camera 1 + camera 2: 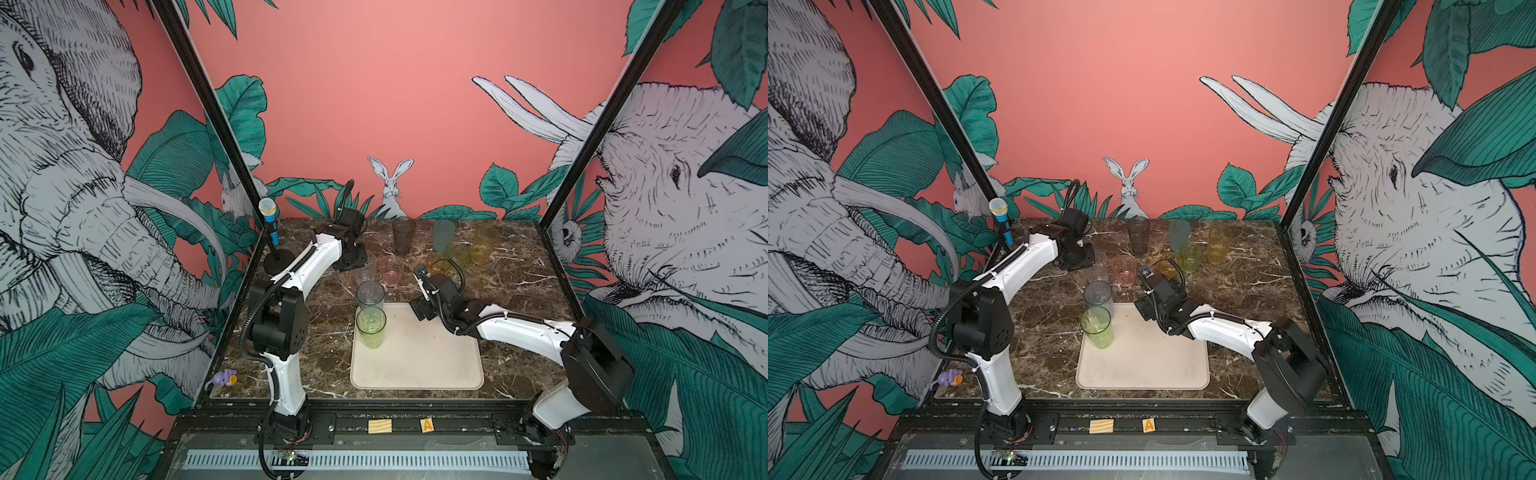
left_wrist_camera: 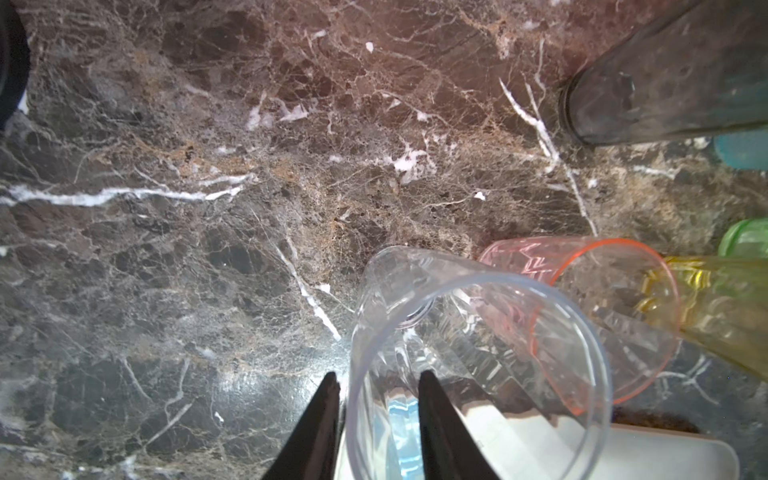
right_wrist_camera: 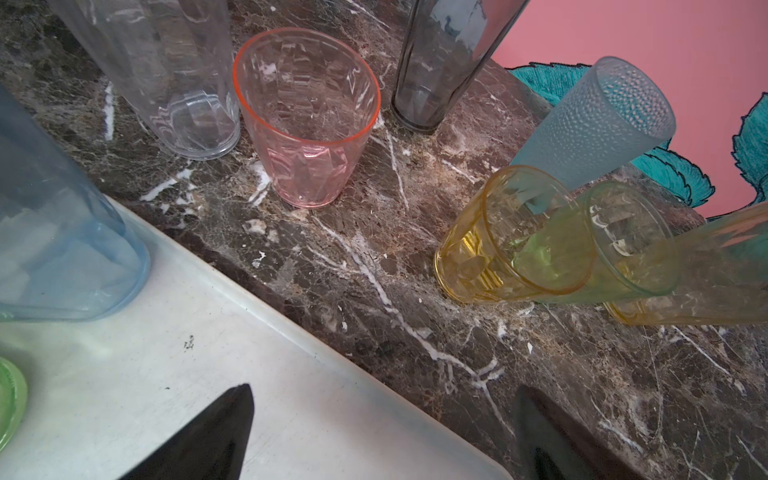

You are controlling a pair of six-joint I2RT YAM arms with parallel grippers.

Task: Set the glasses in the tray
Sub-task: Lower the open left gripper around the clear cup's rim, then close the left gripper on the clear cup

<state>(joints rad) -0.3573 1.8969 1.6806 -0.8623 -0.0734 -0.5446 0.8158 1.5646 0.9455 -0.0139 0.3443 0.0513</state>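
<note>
**Ana:** Where does the tray lie?

**Ben:** The tray lies flat on the marble table, near the front edge, between the two arms.

**Ana:** Which glasses stand on it?

**Ben:** Two. The tall green glass stands upright by the tray's left rim. The grey-blue glass stands just behind it. The right wrist view shows its base on the tray's far left corner.

**Ana:** And the others?

**Ben:** All are on the table beyond the tray. The clear glass and the pink glass stand just beside each other, behind the grey-blue one. The smoky glass and the teal glass stand near the back edge. The short yellow glass, the short green glass and the tall amber glass cluster to the right of those.

**Ana:** What does the left gripper show?

**Ben:** The left gripper is at the rim of the clear glass, with one finger outside the wall and the other inside the mouth. Its jaws stand a little apart with the wall between them. The inner finger is clear of the wall, so nothing is clamped.

**Ana:** And the right gripper?

**Ben:** The right gripper hangs over the tray's far edge. Its jaws are wide apart with nothing between them.
</note>
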